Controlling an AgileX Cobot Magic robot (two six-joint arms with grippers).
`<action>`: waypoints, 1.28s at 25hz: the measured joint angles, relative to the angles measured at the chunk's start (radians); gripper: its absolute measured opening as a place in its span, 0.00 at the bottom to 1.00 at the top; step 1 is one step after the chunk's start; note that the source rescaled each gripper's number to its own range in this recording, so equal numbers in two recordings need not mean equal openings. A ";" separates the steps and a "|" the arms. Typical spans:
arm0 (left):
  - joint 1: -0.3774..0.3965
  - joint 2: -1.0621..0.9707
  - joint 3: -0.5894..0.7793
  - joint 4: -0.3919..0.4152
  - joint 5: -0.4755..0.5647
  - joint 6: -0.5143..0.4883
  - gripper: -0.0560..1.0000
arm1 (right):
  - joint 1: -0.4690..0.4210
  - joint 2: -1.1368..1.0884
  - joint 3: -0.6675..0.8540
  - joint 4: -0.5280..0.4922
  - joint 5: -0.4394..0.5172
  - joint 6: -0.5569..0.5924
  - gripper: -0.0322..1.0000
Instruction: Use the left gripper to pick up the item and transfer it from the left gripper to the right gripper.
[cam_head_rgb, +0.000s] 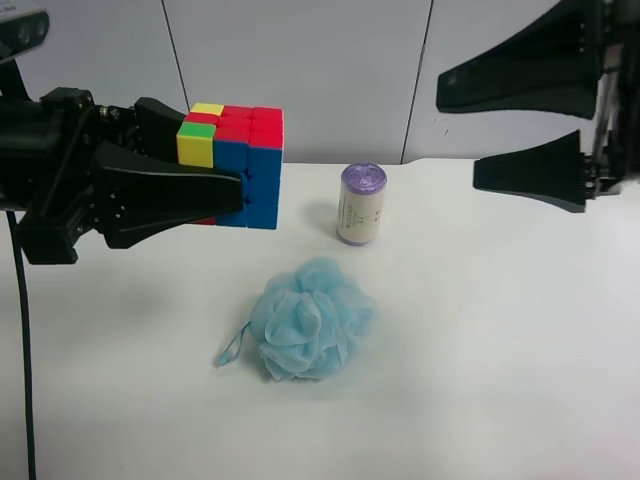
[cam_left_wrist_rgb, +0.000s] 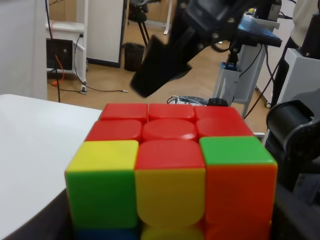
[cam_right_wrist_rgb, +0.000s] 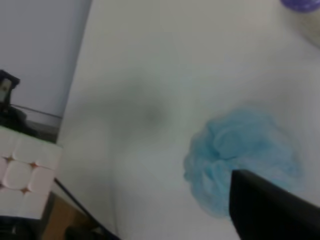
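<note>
The item, a small puzzle cube (cam_head_rgb: 262, 170) with red, blue, yellow and green squares, hangs in the air above the white table (cam_head_rgb: 520, 350). My left gripper (cam_head_rgb: 225, 160), on the arm at the exterior high view's left, is shut on it. The left wrist view is filled by the cube (cam_left_wrist_rgb: 170, 170), red face up. My right gripper (cam_head_rgb: 458, 132) stands open at the exterior high view's right, well apart from the cube and level with it. One of its fingers (cam_left_wrist_rgb: 160, 65) shows beyond the cube. The right wrist view catches the cube's white face (cam_right_wrist_rgb: 22, 172).
A fluffy light-blue bath pouf (cam_head_rgb: 312, 320) lies mid-table, below the gap between the grippers, and shows in the right wrist view too (cam_right_wrist_rgb: 245, 155). A purple-topped cylindrical roll (cam_head_rgb: 361, 203) stands upright behind it. A black cable (cam_head_rgb: 22, 340) hangs down by the left arm.
</note>
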 joint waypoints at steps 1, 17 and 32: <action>0.000 0.000 0.000 0.000 0.000 0.003 0.05 | 0.000 0.025 0.000 0.041 0.017 -0.032 1.00; 0.000 0.000 0.000 0.000 0.000 0.029 0.05 | 0.165 0.460 -0.001 0.425 0.191 -0.221 1.00; 0.000 0.000 0.000 0.000 0.000 0.037 0.05 | 0.276 0.518 -0.001 0.428 0.192 -0.224 1.00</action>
